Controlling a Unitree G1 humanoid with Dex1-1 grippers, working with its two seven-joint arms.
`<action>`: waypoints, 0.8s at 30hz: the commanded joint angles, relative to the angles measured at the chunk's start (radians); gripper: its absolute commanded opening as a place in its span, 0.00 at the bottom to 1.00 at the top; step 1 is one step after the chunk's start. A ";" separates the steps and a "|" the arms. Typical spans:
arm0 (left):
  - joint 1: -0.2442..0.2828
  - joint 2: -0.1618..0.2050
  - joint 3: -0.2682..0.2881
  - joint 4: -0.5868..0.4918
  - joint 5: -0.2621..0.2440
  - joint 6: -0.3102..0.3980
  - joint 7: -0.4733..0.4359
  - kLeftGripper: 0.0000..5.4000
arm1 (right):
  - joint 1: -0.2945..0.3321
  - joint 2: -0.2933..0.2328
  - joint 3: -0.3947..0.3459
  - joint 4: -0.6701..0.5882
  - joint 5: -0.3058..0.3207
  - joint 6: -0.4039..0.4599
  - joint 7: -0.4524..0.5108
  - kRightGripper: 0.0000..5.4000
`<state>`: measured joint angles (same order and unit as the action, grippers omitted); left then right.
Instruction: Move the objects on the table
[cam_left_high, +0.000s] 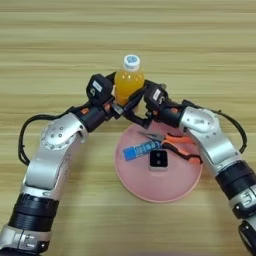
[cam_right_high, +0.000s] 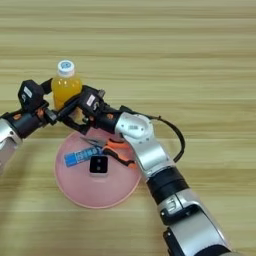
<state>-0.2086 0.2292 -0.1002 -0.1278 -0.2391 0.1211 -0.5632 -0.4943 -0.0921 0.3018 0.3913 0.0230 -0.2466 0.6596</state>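
Bottle (cam_left_high: 129, 83) held upright in the air just behind plate (cam_left_high: 150, 189); tube (cam_left_high: 140, 149), block (cam_left_high: 158, 160), pliers (cam_left_high: 174, 142) on plate. Left gripper (cam_left_high: 119, 107) and right gripper (cam_left_high: 136, 113) crowded at bottle base; finger state unreadable. Risk: dropping bottle.

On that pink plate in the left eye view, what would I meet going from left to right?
Blue tube → small black square block → orange-and-black pliers, all lying on the pink plate.
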 joint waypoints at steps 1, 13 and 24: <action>-0.018 -0.004 -0.008 -0.012 0.003 -0.018 -0.004 0.63 | -0.038 0.013 -0.017 0.013 -0.006 -0.011 -0.020 0.72; -0.009 -0.010 -0.007 -0.038 -0.023 -0.049 -0.028 0.85 | -0.046 0.012 -0.040 0.029 -0.006 -0.017 -0.033 0.66; -0.001 -0.013 -0.009 -0.056 -0.037 -0.068 -0.044 1.00 | -0.050 0.003 -0.071 0.041 -0.004 -0.019 -0.046 0.65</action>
<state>-0.2104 0.2192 -0.0878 -0.1564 -0.2602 0.0689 -0.5750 -0.5039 -0.0878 0.2484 0.4318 0.0180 -0.2525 0.6276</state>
